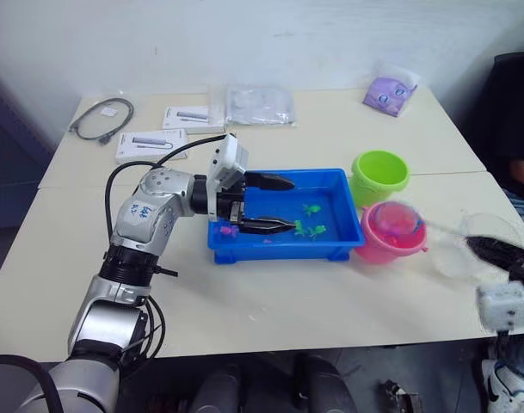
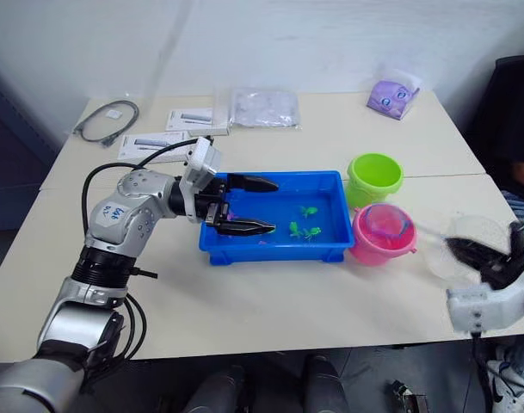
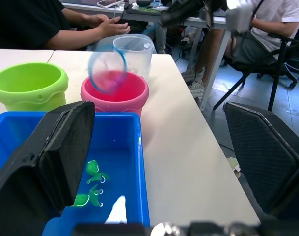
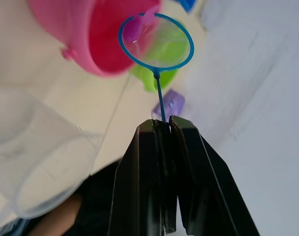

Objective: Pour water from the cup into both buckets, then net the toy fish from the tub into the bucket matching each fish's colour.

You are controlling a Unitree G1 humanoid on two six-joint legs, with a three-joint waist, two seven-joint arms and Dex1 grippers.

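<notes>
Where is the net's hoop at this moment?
The small blue-rimmed mesh net is held by the right pincer, its hoop over the pink plastic bucket, right of the blue rectangular tub.

No readable text; only illegible blue scribbles on the left arm point(image 1: 146, 212).

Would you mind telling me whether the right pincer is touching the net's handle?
Touching. The right wrist view shows the right pincer shut on the net, its thin handle clamped between the two black fingertips.

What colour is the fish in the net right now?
Pink/magenta, at the net's rim over the pink bucket; right wrist view shows it best.
</notes>
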